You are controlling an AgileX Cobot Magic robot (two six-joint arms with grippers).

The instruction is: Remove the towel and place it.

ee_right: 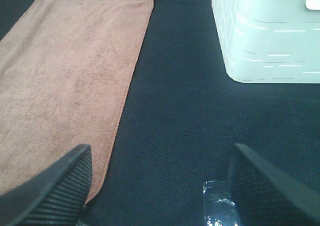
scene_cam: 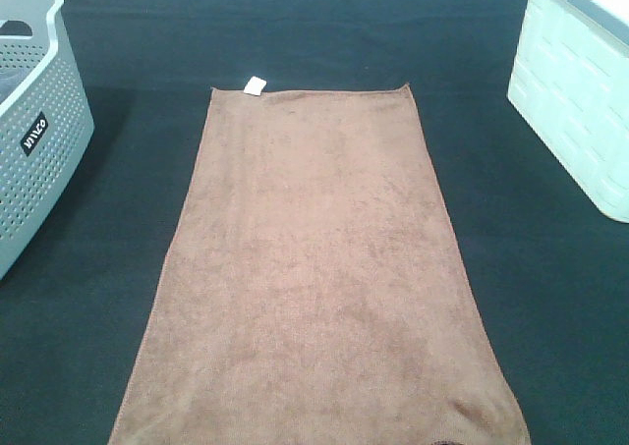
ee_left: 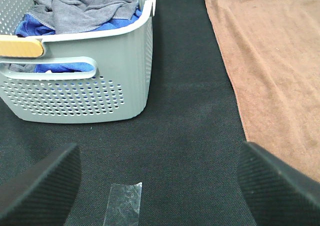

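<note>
**Towel flat on the mat, both grippers open and holding nothing**

The towel (scene_cam: 319, 268) lies spread out on the black mat (scene_cam: 550, 298), brown and plush, with its small white tag (scene_cam: 254, 86) sticking out at the far corner. To the left of the towel sits the grey perforated basket (scene_cam: 34, 131), apart from it, and the left wrist view shows grey and blue cloths (ee_left: 85, 9) heaped inside. To the towel's right stands the white bin (scene_cam: 575, 91), also well clear of it.

The left gripper (ee_left: 160, 186) hovers over bare mat between basket and towel, its 2 fingers (ee_left: 42, 191) spread wide with nothing between them (a strip of clear tape (ee_left: 124, 203) lies on the mat below). The right gripper (ee_right: 157, 186) is spread a little less wide and is empty, 1 finger (ee_right: 52, 191) over the towel's near right edge, the other over dark mat.
</note>
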